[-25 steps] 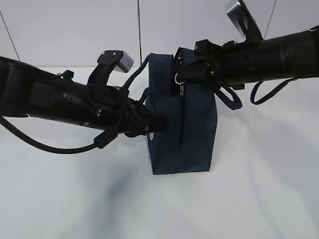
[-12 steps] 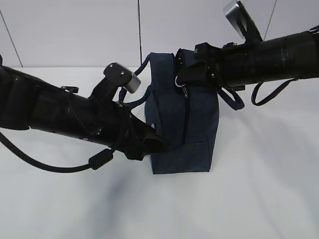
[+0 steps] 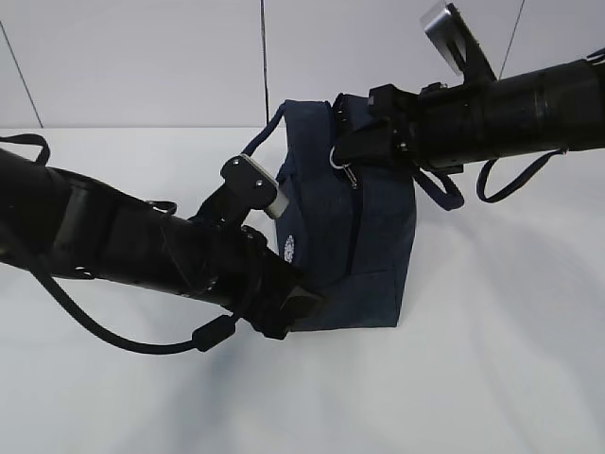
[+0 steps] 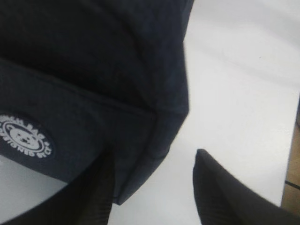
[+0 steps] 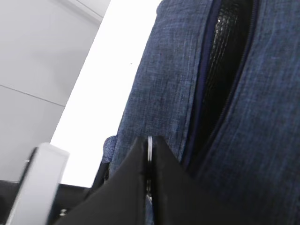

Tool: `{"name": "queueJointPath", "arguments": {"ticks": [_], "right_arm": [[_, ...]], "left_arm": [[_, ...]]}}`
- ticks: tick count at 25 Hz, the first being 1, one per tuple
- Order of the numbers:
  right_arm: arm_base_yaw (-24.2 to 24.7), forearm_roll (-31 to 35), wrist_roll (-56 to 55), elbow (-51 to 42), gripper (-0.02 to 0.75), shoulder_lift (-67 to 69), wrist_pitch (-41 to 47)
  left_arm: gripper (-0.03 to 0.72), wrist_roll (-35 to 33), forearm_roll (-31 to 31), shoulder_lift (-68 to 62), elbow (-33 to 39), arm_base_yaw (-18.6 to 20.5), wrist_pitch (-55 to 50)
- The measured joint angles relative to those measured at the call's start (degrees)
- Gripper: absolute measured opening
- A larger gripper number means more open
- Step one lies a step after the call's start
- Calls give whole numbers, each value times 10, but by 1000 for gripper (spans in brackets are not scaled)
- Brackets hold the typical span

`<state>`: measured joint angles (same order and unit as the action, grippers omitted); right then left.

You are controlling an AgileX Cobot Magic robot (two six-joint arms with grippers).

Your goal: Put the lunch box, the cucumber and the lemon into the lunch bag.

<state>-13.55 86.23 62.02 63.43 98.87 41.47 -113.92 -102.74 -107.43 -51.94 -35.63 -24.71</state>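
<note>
The lunch bag (image 3: 350,218) stands upright mid-table, its zipper partly parted, the right gripper (image 5: 149,178) pinched on the ring pull (image 5: 149,149), the left gripper (image 4: 154,187) spread at its lower corner; no food in sight, so packing remains.

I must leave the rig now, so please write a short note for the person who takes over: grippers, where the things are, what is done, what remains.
Right gripper: shut on the metal ring pull at the top of the lunch bag.
Left gripper: open, its fingers either side of the bag's lower corner, by the bear logo patch.
The bag stands upright on the white table, zipper partly open with dark lining showing.
Lunch box, cucumber and lemon: in no view, so whether they are packed is unknown. Check inside before going on.
</note>
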Motion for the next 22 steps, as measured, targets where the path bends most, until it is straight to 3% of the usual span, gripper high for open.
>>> {"name": "queueJointPath", "arguments": {"ticks": [11,14,19,22], "right_arm": [[0,-7,-1,0,1,0,2],[0,-7,-1,0,1,0,3],[0,-7,-1,0,1,0,3],[0,-8,-2,0,1,0,3]], "left_arm": [[368,-1,-3,-5,-23,0,31],[283,14,-3,-5,-23,0,19],[24,24,-3,-5,-23,0,5],[-5,25,-3,-5,-23,0,5]]}}
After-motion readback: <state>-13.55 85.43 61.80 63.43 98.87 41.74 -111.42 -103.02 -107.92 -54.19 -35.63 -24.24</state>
